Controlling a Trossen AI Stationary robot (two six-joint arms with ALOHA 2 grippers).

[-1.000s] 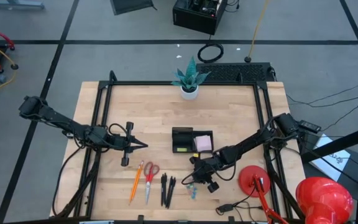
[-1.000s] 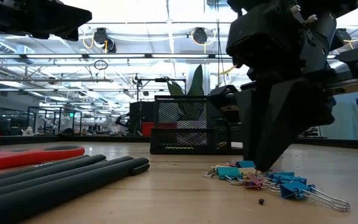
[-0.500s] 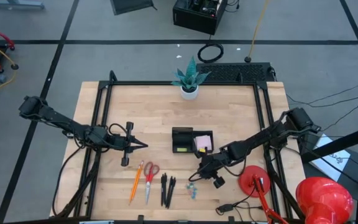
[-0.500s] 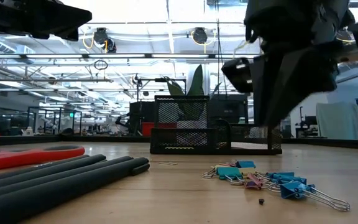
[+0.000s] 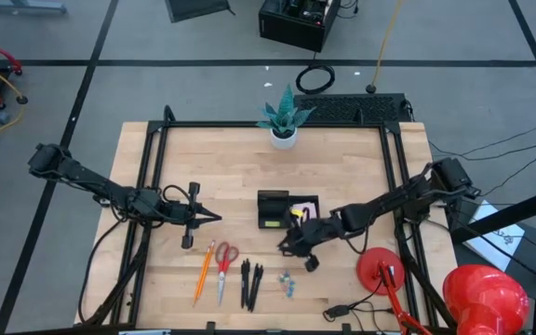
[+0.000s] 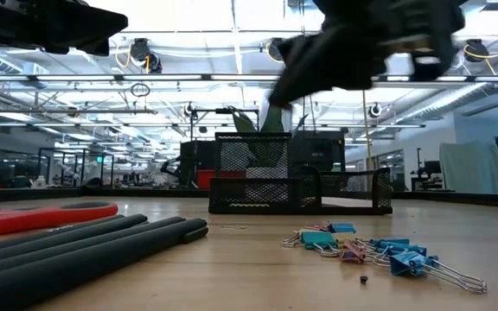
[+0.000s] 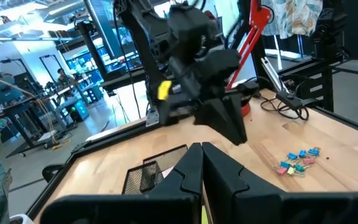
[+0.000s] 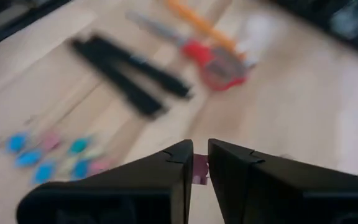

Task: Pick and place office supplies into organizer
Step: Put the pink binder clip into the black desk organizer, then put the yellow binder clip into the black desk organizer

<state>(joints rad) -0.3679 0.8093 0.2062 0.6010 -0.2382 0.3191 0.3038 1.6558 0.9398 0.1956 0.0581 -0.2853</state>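
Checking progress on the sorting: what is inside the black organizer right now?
From above, the organizer shows a pink sticky-note pad in its right compartment. The right gripper overhangs its near edge, hiding that part. The left compartment looks dark; contents cannot be told.

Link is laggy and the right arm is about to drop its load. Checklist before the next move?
1. Right pincer shut on a small pink clip: ok.
2. Right pincer above the organizer: not ok, just short of it.
3. Left pincer shut, apart from the organizer: ok.
4. Free compartment for the clip: cannot tell.
5. Other clips on the table, clear of the arm: ok.
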